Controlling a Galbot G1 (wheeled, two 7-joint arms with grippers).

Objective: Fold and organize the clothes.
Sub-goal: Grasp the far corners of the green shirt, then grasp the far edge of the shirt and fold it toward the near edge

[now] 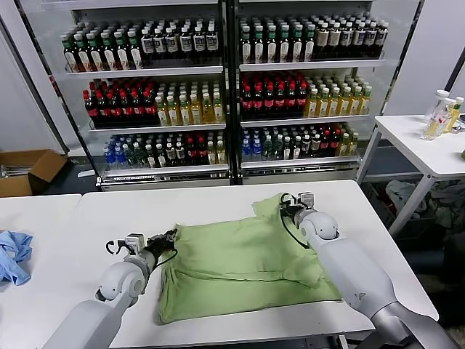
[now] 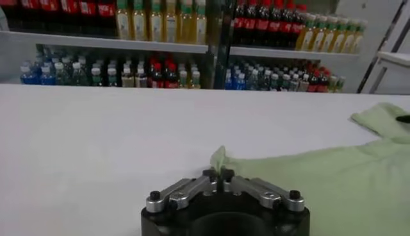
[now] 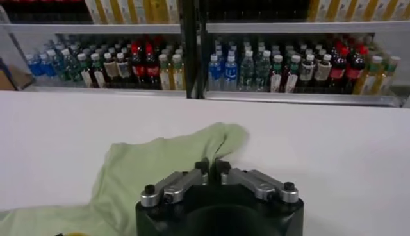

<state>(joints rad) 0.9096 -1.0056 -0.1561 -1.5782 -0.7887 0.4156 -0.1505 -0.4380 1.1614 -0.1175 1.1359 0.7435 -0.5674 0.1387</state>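
Pinching the light green polo shirt (image 1: 243, 262) at its two far corners, the left tool (image 1: 166, 238) and right tool (image 1: 288, 206) hold it partly folded on the white table (image 1: 109, 211), further folds apparently remaining.

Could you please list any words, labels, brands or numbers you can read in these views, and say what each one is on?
No text can be read in any view.
Bottles on the cooler shelves: labels too small and blurred.
Bottles on the side table: labels unreadable.
Green polo shirt: no print showing as it lies.
Left gripper and right gripper: no markings visible.
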